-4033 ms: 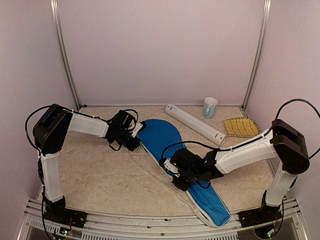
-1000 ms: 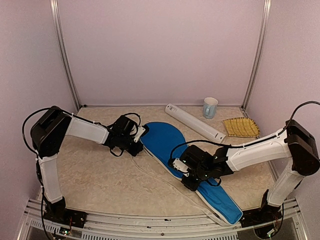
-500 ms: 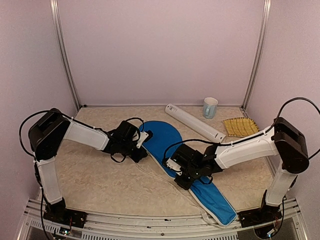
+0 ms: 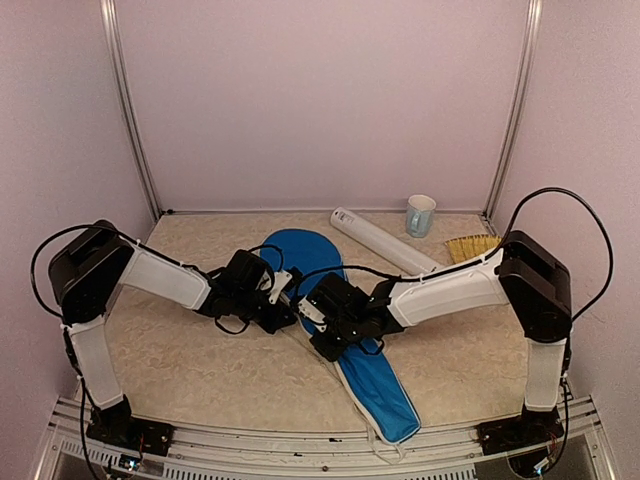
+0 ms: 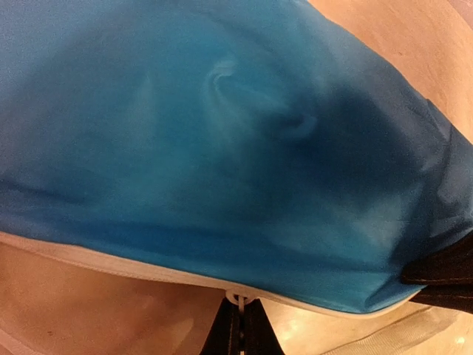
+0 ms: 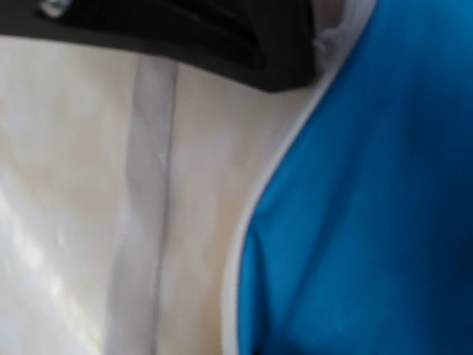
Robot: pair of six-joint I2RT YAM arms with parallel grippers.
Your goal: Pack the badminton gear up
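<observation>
The blue racket-shaped cover (image 4: pixel 372 385) lies slantwise in mid-table, wide end toward the back. My left gripper (image 4: pixel 287 292) is at its left edge. In the left wrist view this gripper (image 5: pixel 238 316) is shut on a small white zipper pull at the white piping of the cover (image 5: pixel 222 133). My right gripper (image 4: pixel 322 326) is shut on the cover's narrow neck, close beside the left one. One of its fingers shows at the top of the blurred right wrist view, which also holds the cover (image 6: pixel 369 222). The long white tube (image 4: pixel 385 243) lies at the back right.
A pale blue mug (image 4: pixel 420 214) stands at the back by the tube's far end. A straw-coloured brush (image 4: pixel 468 245) is partly hidden behind my right arm. A thin white strap (image 6: pixel 144 222) trails on the table beside the cover, toward the front edge.
My right gripper has moved left and dragged the cover along. Its narrow end has swung from the front right toward front centre. My right arm now hides part of the brush.
</observation>
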